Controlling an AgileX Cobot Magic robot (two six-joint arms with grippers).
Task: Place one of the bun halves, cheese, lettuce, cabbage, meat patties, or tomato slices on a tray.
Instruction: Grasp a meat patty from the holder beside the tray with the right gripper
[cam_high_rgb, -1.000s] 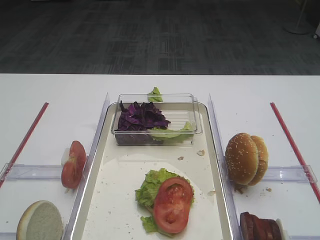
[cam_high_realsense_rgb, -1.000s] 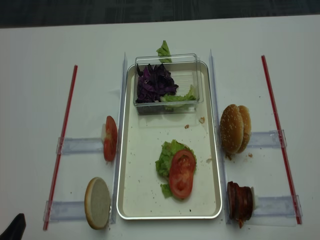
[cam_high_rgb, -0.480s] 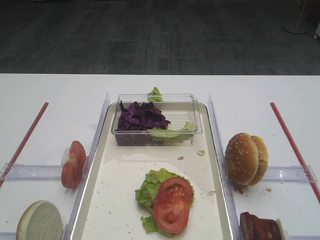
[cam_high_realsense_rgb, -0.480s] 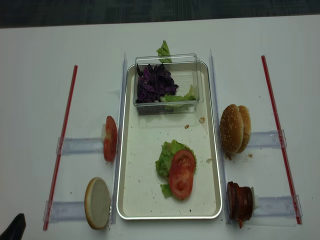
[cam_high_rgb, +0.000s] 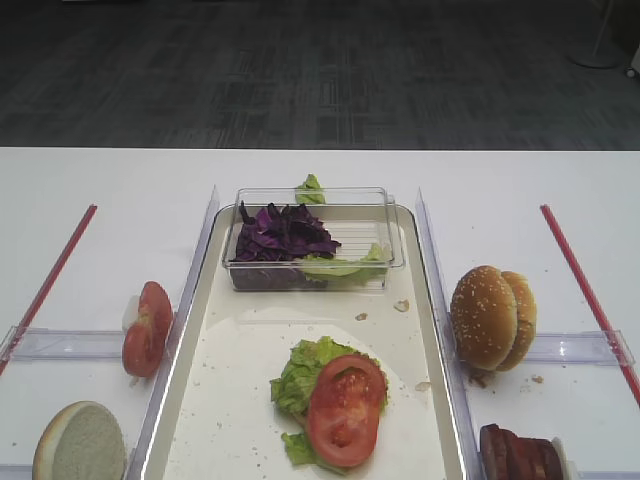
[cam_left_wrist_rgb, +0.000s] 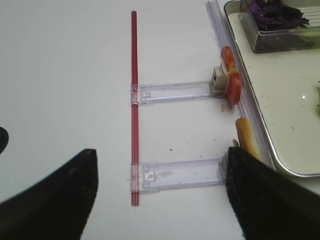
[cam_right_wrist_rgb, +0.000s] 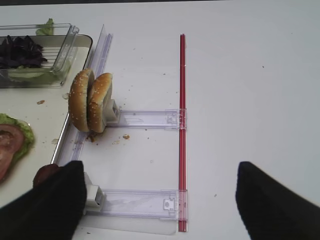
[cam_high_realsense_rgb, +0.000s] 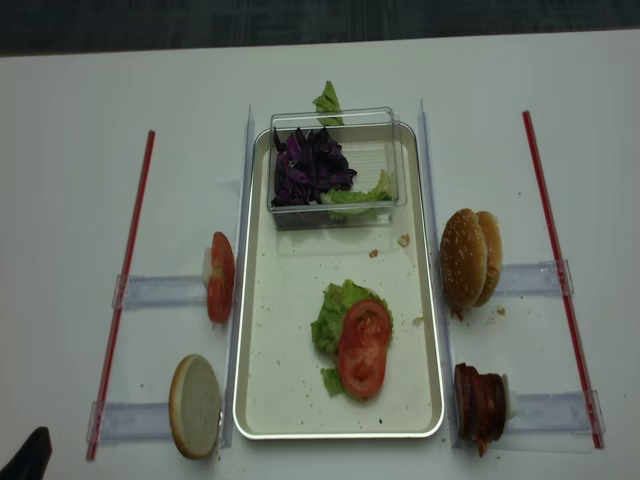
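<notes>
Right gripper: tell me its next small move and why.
Probably ease the right gripper, open and empty above the table, forward and toward the tray side until it is over the meat patties standing in their clear holder beside the tray's rim. The tray already holds lettuce with a tomato slice on it, so a patty looks like a sensible next layer.

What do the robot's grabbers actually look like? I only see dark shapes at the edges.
Very little shows. The right gripper appears as two plain matte black fingers, broad and wedge-shaped, at the bottom corners of its wrist view. The left gripper looks the same: two black, smooth fingers. No cables, markings or arm links are visible.
</notes>
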